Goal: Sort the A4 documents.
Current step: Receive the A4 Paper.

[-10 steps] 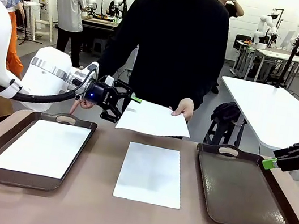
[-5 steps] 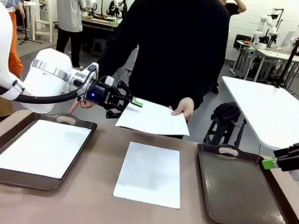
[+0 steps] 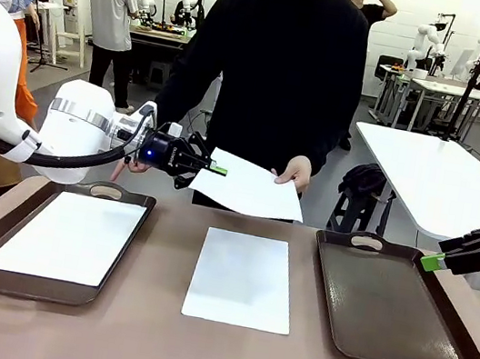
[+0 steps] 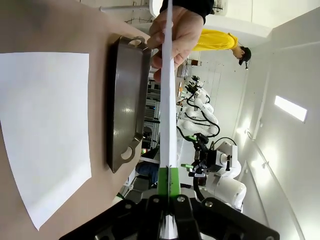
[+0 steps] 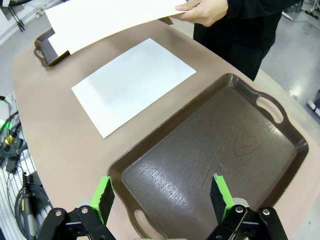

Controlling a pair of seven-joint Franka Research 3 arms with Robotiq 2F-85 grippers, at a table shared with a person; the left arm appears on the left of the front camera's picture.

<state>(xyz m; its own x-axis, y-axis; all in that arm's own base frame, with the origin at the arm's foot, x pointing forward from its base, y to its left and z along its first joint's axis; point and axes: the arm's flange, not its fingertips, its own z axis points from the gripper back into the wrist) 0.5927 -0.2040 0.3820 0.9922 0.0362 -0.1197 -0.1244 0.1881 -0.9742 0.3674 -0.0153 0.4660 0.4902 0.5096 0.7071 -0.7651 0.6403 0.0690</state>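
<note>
A white A4 sheet (image 3: 252, 187) hangs in the air over the table's far edge. My left gripper (image 3: 217, 169) is shut on its left edge, while the person's hand (image 3: 295, 172) holds its right corner. In the left wrist view the sheet (image 4: 167, 95) shows edge-on between my green pads (image 4: 168, 183). A second sheet (image 3: 242, 278) lies flat on the table's middle, and a third (image 3: 69, 236) lies in the left tray (image 3: 130, 244). My right gripper (image 3: 434, 261) stands open above the right tray (image 3: 385, 305), its fingers (image 5: 103, 196) apart with nothing between them.
The right tray (image 5: 220, 150) is dark brown, has handles and holds nothing. The person in black stands at the far side of the table. A white table (image 3: 433, 180) and other people show behind.
My left gripper has closed on the held sheet's left edge; its jaws stood apart a second ago. The sheet has tilted slightly. The right arm has not moved.
</note>
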